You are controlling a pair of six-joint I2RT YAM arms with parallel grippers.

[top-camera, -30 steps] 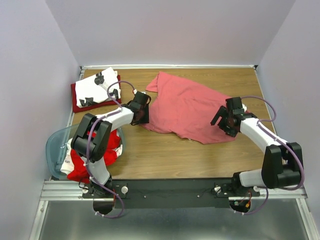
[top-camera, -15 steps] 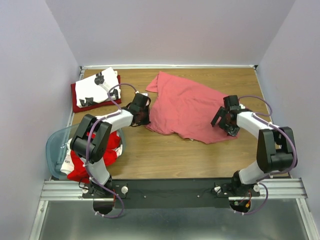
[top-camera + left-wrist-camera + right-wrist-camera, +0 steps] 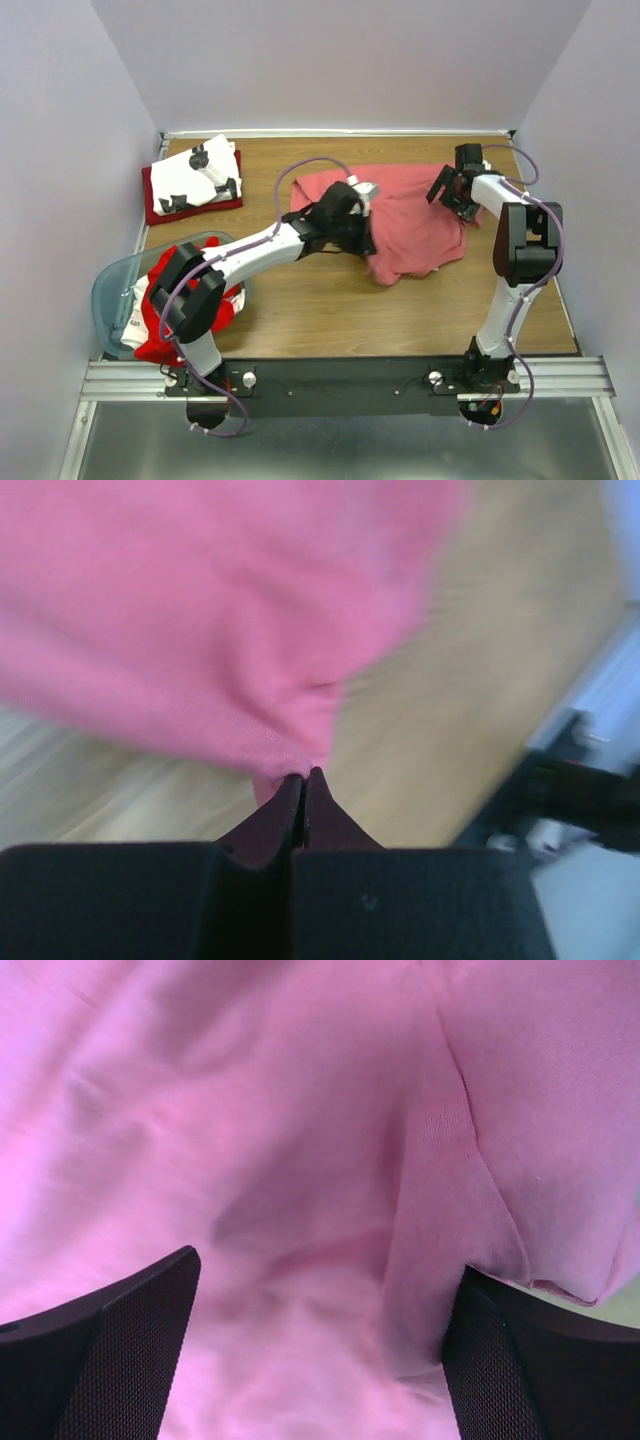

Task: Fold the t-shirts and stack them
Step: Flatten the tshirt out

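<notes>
Salmon-pink t-shirt (image 3: 420, 225) is pinched between the closed left fingers (image 3: 265, 825).

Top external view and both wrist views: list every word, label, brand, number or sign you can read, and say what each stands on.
No text can be read in any view.
white t-shirt on the dark red t-shirt: black prints, shapes only, no letters legible.
white cloth in the plastic tub: small dark marks, too small to read.
salmon-pink t-shirt: plain, nothing printed where visible.
</notes>
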